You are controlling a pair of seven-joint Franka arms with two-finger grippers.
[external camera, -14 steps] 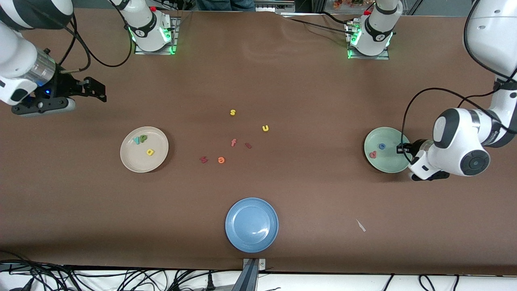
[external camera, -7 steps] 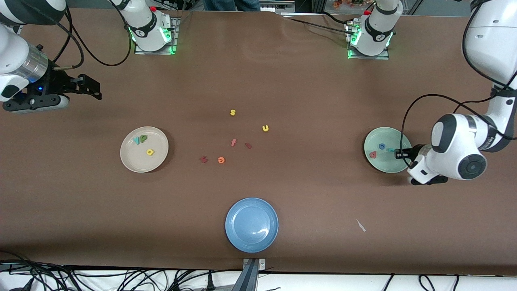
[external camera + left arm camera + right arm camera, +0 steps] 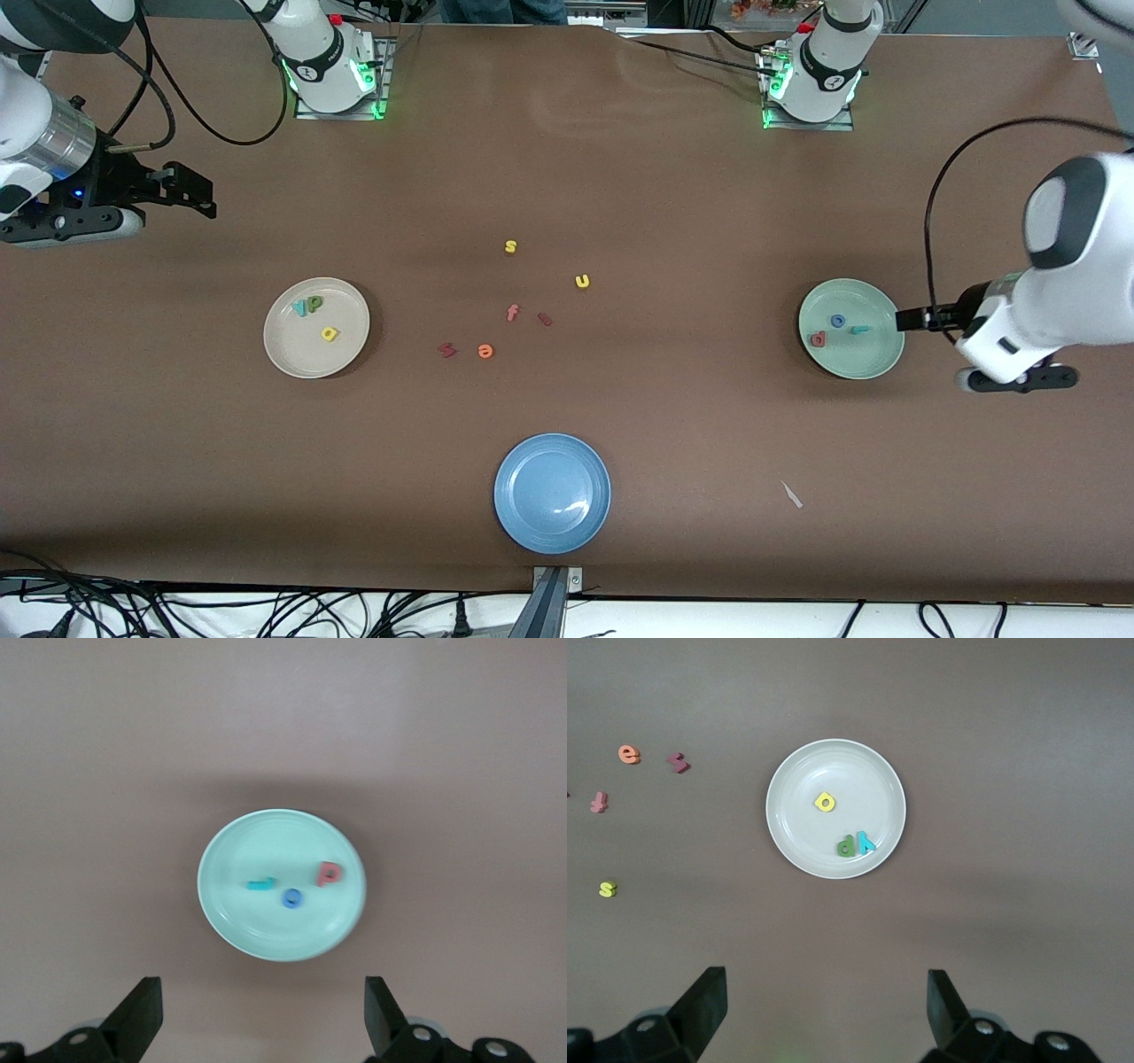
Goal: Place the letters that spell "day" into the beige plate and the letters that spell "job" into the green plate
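Observation:
The beige plate point(image 3: 301, 354) holds a yellow round-bowled letter point(image 3: 330, 334), a teal "y" point(image 3: 299, 307) and a green round-bowled letter point(image 3: 314, 303). In the green plate point(image 3: 855, 359) lie a blue "o" point(image 3: 837, 321), a salmon-red letter point(image 3: 819, 338) and a teal "j" point(image 3: 859, 330). My left gripper point(image 3: 912, 319) hangs open and empty just off that plate's rim, toward the left arm's end. The left wrist view shows the green plate point(image 3: 266, 930) with the "j" point(image 3: 260, 885) between my open fingers. My right gripper point(image 3: 190, 195) waits open over bare table; its wrist view shows the beige plate point(image 3: 806, 833).
A blue plate point(image 3: 552, 493) sits near the front edge. Loose letters lie mid-table: yellow "s" point(image 3: 510, 246), yellow "u" point(image 3: 582, 281), red "f" point(image 3: 512, 312), orange "e" point(image 3: 484, 351) and two dark red pieces point(image 3: 446, 350). A white scrap point(image 3: 791, 494) lies nearer the front camera than the green plate.
The left gripper opened, left the teal "j" in the green plate and pulled back off the plate toward the left arm's end. The right gripper drifted slightly outward.

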